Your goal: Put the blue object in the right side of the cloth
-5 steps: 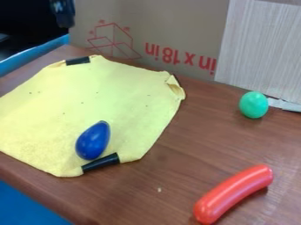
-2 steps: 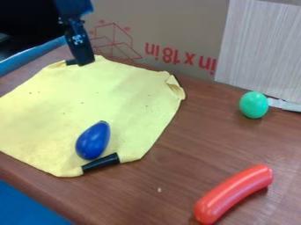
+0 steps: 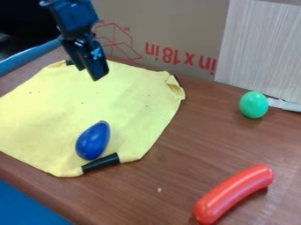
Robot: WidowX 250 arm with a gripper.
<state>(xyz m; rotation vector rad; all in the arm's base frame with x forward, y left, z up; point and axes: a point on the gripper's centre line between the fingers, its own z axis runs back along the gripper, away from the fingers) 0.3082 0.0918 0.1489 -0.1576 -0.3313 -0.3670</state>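
Cardboard (image 3: 170, 30) with red print and a pale wood-grain panel (image 3: 255, 48) back the brown tabletop (image 3: 182, 154) in the camera view. A yellow cloth (image 3: 64, 99) is spread over the left part of the tabletop, its right-hand corner folded over on itself. One black strip (image 3: 100, 163) crosses its lower edge and another black strip (image 3: 70, 62) sits at the upper edge, probably to keep the cloth from sliding or curling.

The blue egg-shaped object (image 3: 93, 140) lies on the cloth near its lower edge, just beside the lower strip, narrower end toward the top of the view. Its rounded form could let it roll, so the strip may serve as a small stop.

The hand (image 3: 98, 76) hangs over the upper part of the cloth, well apart from the blue piece; it is spread open. From that place it would likely need to come down around the middle of the egg shape, then set it gently toward the folded corner, where a level patch would suit it better than the fold.

Off the cloth, a green round object (image 3: 254, 105) rests near the panel and a red curved sausage-shaped object (image 3: 233, 194) lies nearer the camera, both probably just extras for this job.
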